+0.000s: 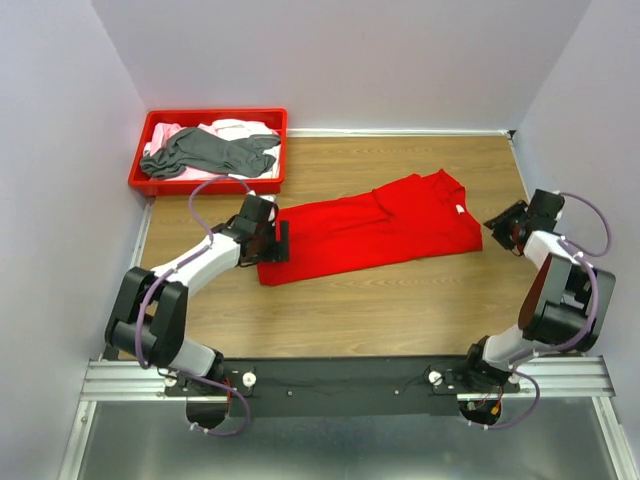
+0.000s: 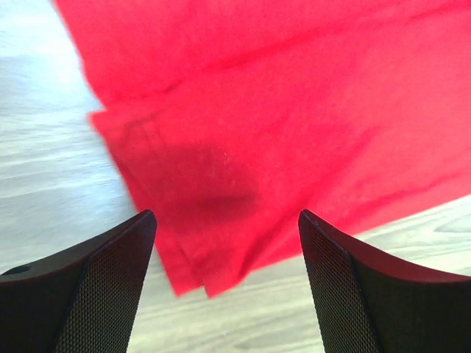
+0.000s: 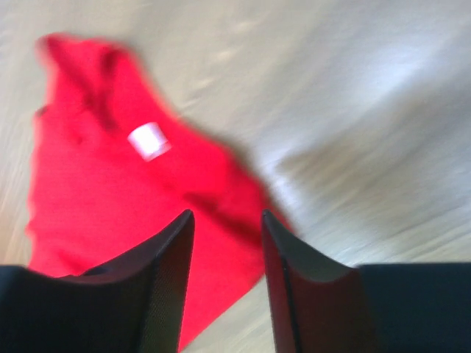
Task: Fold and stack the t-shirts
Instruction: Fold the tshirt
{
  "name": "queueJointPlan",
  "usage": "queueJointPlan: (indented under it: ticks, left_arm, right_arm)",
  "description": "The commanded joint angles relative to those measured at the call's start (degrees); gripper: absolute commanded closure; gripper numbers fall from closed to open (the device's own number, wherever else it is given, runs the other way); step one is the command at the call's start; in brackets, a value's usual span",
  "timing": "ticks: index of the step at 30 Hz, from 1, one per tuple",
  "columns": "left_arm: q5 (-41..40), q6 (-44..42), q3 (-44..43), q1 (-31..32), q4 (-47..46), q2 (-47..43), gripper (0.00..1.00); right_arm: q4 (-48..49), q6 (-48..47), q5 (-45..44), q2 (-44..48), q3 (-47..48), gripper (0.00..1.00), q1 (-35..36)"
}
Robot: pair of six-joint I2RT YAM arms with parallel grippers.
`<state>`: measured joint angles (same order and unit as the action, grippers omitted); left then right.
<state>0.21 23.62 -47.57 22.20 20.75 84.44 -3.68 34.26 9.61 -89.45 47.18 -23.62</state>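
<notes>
A bright red t-shirt (image 1: pixel 370 230) lies on the wooden table, folded into a long band that runs from lower left to upper right. Its white neck label (image 3: pixel 149 140) shows near the right end. My left gripper (image 1: pixel 283 240) hovers at the shirt's left end with its jaws wide open; in the left wrist view the layered corner of the red t-shirt (image 2: pixel 280 132) lies below the left gripper (image 2: pixel 227 215), and nothing is held. My right gripper (image 1: pixel 497 228) is just off the shirt's right edge, jaws apart and empty. The blurred right wrist view shows the red t-shirt (image 3: pixel 110 198) beneath the right gripper (image 3: pixel 227 215).
A red plastic tray (image 1: pixel 135 175) stands at the back left corner, holding a crumpled dark grey t-shirt (image 1: pixel 210 152) on top of pale pink and white ones (image 1: pixel 235 128). Walls close in on the left, back and right of the table.
</notes>
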Motion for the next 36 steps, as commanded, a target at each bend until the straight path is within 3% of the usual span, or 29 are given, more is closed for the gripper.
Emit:
queueJointPlan:
  ticks: [1, 4, 7, 16, 21, 29, 33, 36]
  left_arm:
    - [-4.86, -1.29, -6.2, -0.22, 7.1, -3.76, 0.14]
    - [-6.09, -3.04, -8.32, 0.3, 5.89, -3.85, 0.14]
    - [-6.53, -5.24, -11.12, 1.01, 4.04, 0.25, 0.14]
    - [-7.15, -6.74, -20.45, 1.53, 3.33, 17.31, 0.14]
    - [-4.17, -6.04, -20.2, 1.53, 3.77, 20.76, 0.14]
    - [6.47, -2.09, -4.83, 4.16, 1.57, 11.46, 0.15]
    - [10.94, 1.77, 0.89, 10.22, 2.45, 5.74, 0.15]
    - [16.47, 5.28, 4.5, 19.16, 2.45, 2.84, 0.15]
  right_arm:
    - [-4.04, -1.3, 3.14, 6.82, -1.12, 0.48, 4.0]
    - [-4.05, -0.42, 7.61, 8.33, -1.39, 0.46, 7.43]
    - [-3.97, 1.59, 11.31, 6.05, -1.47, 0.51, 9.81]
    - [-2.65, 2.21, 9.38, -3.44, -0.77, 0.57, 11.93]
    - [-2.47, 2.13, 7.97, -9.42, 1.16, 0.57, 11.93]
    - [-3.17, 2.65, 10.78, -24.44, 16.61, 0.5, 11.84]
    - [-4.48, 2.83, 19.09, -34.19, 28.99, 0.46, 11.93]
    - [-9.74, 0.73, 24.39, -43.31, 42.22, 0.45, 13.24]
